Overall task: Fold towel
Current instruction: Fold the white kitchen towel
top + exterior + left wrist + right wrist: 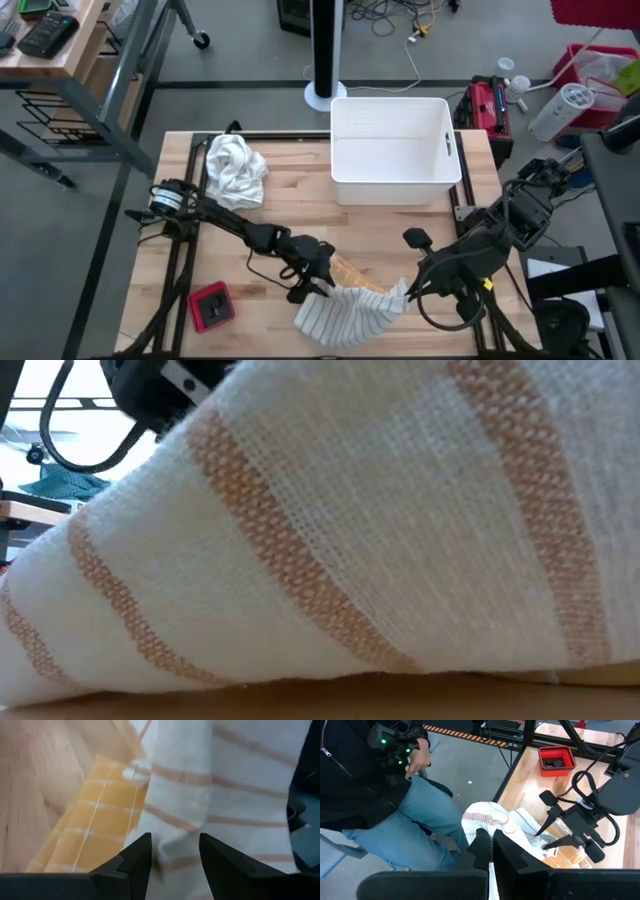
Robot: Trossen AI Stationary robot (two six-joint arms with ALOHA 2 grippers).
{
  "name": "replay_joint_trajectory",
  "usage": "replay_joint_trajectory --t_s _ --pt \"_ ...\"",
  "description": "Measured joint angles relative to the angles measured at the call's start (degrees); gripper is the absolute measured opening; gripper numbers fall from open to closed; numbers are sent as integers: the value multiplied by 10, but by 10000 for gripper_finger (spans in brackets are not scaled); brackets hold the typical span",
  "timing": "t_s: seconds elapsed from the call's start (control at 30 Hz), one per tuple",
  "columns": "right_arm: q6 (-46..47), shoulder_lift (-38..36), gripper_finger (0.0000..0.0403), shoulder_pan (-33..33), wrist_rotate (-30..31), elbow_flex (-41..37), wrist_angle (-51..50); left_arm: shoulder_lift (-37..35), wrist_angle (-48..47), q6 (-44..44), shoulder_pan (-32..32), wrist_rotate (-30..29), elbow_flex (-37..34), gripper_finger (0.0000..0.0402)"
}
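Wooden counter (180, 250) carries a white bin (395, 150) at its far edge, a crumpled white cloth (235, 168) to the bin's left, and a red tray (211, 305) near the front-left corner. Relative to the bin, the striped towel (350, 312) lies at the counter's front edge, directly toward the operator side, with a yellow cloth (355, 272) partly under its far-left corner. The towel's long axis runs left to right, parallel to the front edge. The left pincer (318, 286) stands at the towel's left end, jaws apart; in the left wrist view the fingers (135, 862) straddle a raised ridge of towel fabric without visibly clamping it. The right pincer (412, 287) is at the towel's right end, jaws together and pinching the towel's corner, which is bunched between them in the right wrist view. Both pincers are thus at opposite ends of the long axis, about equally near. Judgement: the next move turns on the left pincer, whose open jaws must close on the fabric just ahead of them before both ends can be carried across together. A person sits beyond the counter's front edge.
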Motion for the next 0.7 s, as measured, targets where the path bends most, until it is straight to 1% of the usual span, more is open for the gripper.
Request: replay_joint_trajectory --t_s 0.13,0.2,0.23,0.3,0.33,0.37,0.43,0.53,0.6,0.7 --pt "0 0 0 0 9 0 0 2 -2 7 -8 3 1 151" --pt "4 0 0 0 14 0 0 2 -21 6 -8 -17 1 133" --pt "6 0 0 0 14 0 0 2 -35 7 -7 -33 1 118" --pt "9 0 0 1 15 0 -1 2 -57 9 -9 -65 0 69" --pt "11 0 0 2 16 0 -2 2 -62 11 -11 -69 0 38" --pt "13 0 0 2 15 0 -3 2 -64 13 -13 -69 0 20" --pt "23 0 0 3 15 0 -7 -5 -71 9 -17 -70 0 11" --pt "55 0 0 4 19 0 -52 -34 -113 -4 -20 -71 -1 3" --pt "81 -1 0 10 43 0 -93 -68 -158 -20 -22 -73 -1 2" --pt "140 -2 0 23 104 0 -156 -137 -231 -42 -34 -86 0 1"
